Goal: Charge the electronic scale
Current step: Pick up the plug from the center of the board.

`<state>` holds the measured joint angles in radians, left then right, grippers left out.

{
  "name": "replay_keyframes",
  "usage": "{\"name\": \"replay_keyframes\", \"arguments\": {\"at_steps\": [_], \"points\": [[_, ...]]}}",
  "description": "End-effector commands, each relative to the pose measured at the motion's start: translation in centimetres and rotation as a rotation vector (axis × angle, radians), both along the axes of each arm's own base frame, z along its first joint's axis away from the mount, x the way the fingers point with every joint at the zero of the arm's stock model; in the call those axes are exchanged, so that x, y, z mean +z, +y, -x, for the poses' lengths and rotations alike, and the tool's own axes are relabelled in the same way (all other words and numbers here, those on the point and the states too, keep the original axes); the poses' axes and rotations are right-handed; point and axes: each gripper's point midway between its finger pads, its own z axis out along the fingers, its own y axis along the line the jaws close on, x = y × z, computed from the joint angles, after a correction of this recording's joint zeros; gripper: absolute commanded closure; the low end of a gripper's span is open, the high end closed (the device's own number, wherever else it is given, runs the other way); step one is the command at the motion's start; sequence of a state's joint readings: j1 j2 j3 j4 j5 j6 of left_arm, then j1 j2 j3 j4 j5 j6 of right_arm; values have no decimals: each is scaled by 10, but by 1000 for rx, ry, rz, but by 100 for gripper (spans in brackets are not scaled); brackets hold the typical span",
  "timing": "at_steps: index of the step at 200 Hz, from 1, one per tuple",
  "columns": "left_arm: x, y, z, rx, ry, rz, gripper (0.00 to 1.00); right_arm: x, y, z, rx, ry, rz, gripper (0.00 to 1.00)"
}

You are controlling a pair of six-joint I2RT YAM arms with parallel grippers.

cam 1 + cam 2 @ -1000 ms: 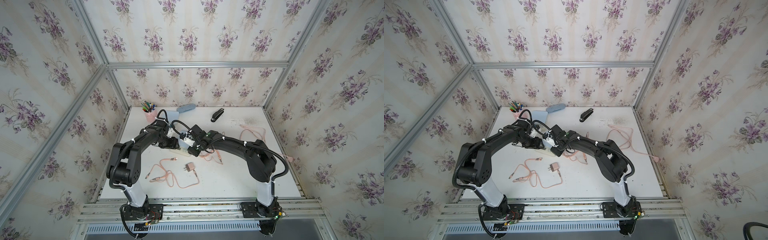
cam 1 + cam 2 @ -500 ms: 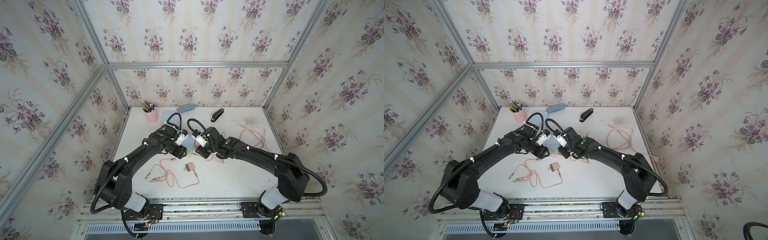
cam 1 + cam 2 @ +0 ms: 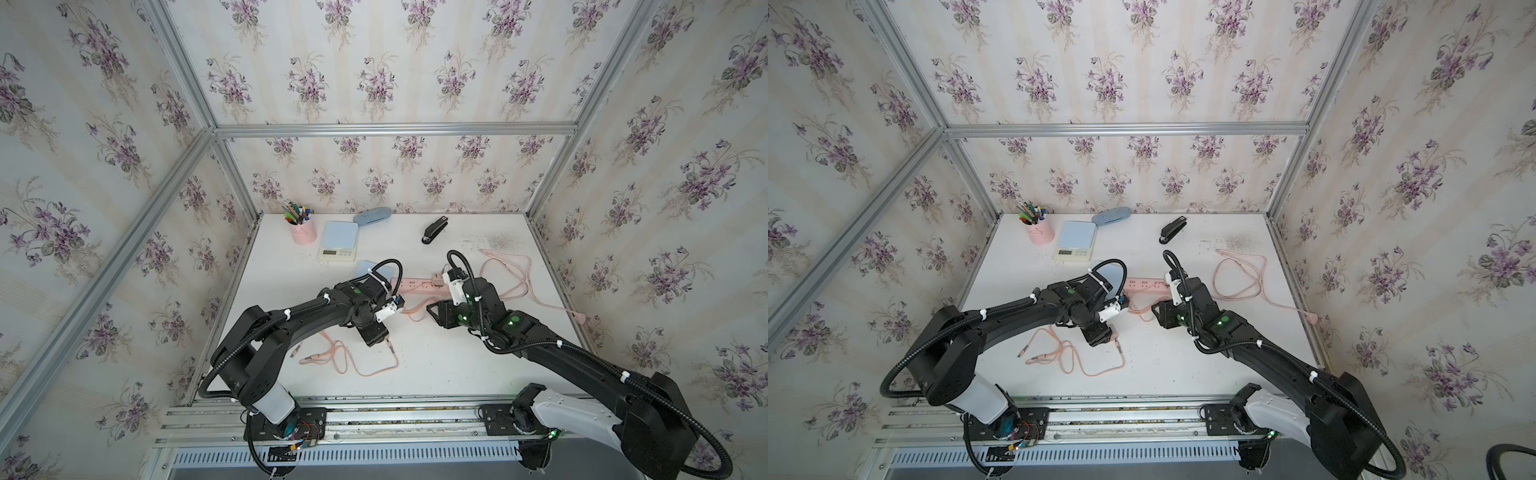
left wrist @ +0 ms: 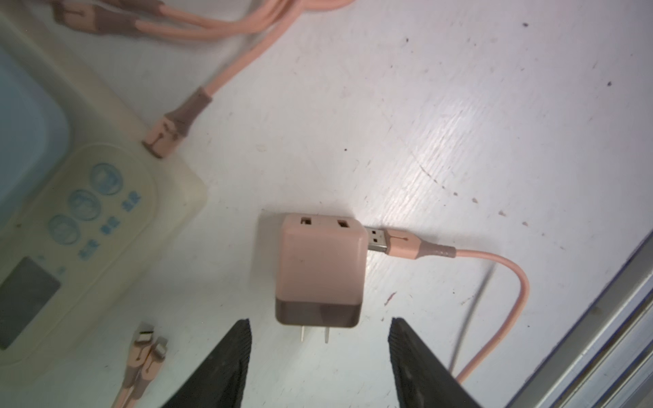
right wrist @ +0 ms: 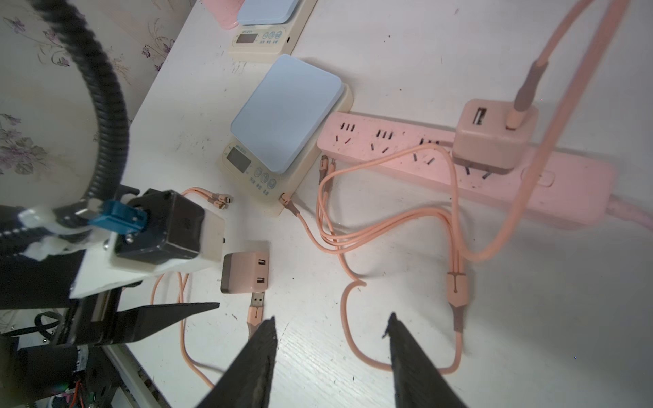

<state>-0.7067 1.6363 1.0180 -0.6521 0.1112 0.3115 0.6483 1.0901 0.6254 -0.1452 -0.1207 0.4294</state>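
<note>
The electronic scale (image 5: 286, 116), cream with a pale blue top, lies beside the pink power strip (image 5: 459, 166). A pink cable connector (image 5: 287, 204) sits in its side, also visible in the left wrist view (image 4: 166, 136). A loose pink adapter (image 4: 319, 275) lies flat on the table with its prongs toward my left gripper (image 4: 319, 325), which hangs open just above it. The cable's USB plug (image 4: 380, 242) lies bare beside the adapter. My right gripper (image 5: 330, 325) is open over the table with nothing between its fingers. In both top views the left gripper (image 3: 376, 336) covers the adapter.
A second scale (image 3: 338, 241), a pink pen cup (image 3: 302, 230), a blue case (image 3: 372, 216) and a black stapler (image 3: 434, 230) stand at the back. Another adapter (image 5: 491, 137) with a cable is plugged into the strip. Loose pink cable (image 3: 353, 361) loops near the front.
Both arms have moved away from the scale, the left toward the front of the table, the right up and to the right. The left gripper now hangs over the loose adapter. The right jaws have opened wider.
</note>
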Motion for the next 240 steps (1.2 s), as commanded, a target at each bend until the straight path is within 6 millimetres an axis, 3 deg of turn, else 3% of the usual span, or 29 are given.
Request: {"name": "replay_keyframes", "arguments": {"at_steps": [1, 20, 38, 66, 90, 126, 163, 199, 218, 240], "points": [[-14, -2, 0, -25, 27, -12, 37, 9, 5, -2, -45, 17, -98, 48], [-24, 2, -4, 10, 38, -57, 44, 10, 9, -5, -16, 16, -74, 48], [-28, 2, -4, 33, 38, -63, 63, 8, 10, -10, -44, 35, -75, 48], [-15, 4, -2, 28, 17, -43, 75, 15, 28, -7, -10, 66, -201, 49], [20, 6, -4, 35, -67, 18, 77, 13, 30, -5, -44, 119, -243, 48], [86, -19, -18, 73, -241, 249, 79, 42, 64, 18, 127, 163, -394, 38], [101, -50, -26, 71, -300, 368, 78, 65, 97, 29, 298, 211, -406, 37], [139, -49, -23, 66, -359, 430, 78, 58, 107, 22, 360, 258, -301, 40], [149, -45, -22, 57, -393, 443, 78, 62, 114, 29, 398, 309, -331, 48], [144, -47, -20, 36, -394, 444, 78, 62, 113, 32, 394, 330, -342, 59]]}}
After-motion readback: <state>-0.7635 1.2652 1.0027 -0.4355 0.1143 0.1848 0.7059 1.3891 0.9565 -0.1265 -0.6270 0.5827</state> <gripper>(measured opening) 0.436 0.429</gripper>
